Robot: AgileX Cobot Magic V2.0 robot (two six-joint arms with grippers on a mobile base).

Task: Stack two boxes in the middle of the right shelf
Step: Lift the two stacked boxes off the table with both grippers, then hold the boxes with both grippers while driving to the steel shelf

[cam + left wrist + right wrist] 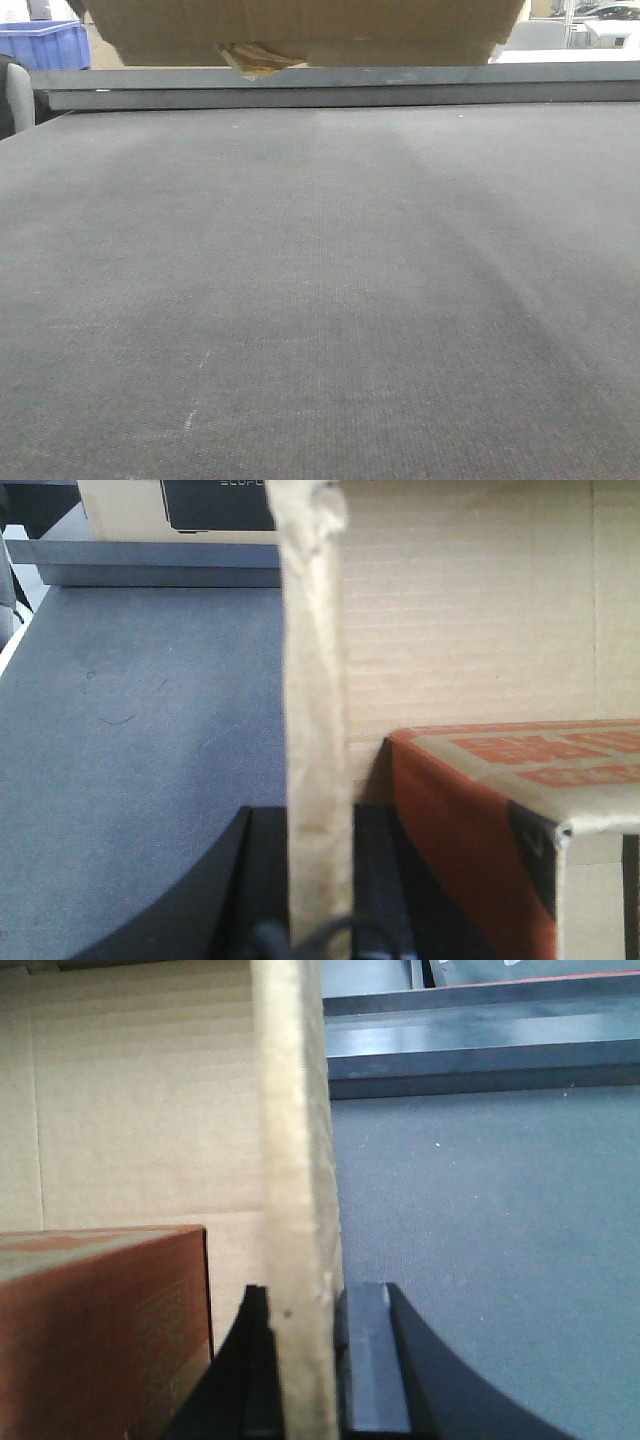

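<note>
A brown cardboard box (pixel 300 30) hangs at the top of the front view, above the far end of the grey carpet surface, with a tuft of tape (pixel 255 58) at its lower edge. My left gripper (pixel 318 890) is shut on the box's upright left wall (pixel 315 680), one black finger (pixel 255 880) on each side of it. My right gripper (pixel 305 1370) is shut on the opposite wall (pixel 295 1140) in the same way. Both wrist views look into the box, where an orange-red printed carton (pixel 480 820) (pixel 100 1330) lies. The shelf is out of view.
The dark grey carpet-textured surface (pixel 320 300) fills the front view. A grey stepped ledge (pixel 340 88) runs along its far edge. A blue plastic bin (pixel 45 42) stands at the back left. A carton with a black label (pixel 180 505) sits beyond the ledge.
</note>
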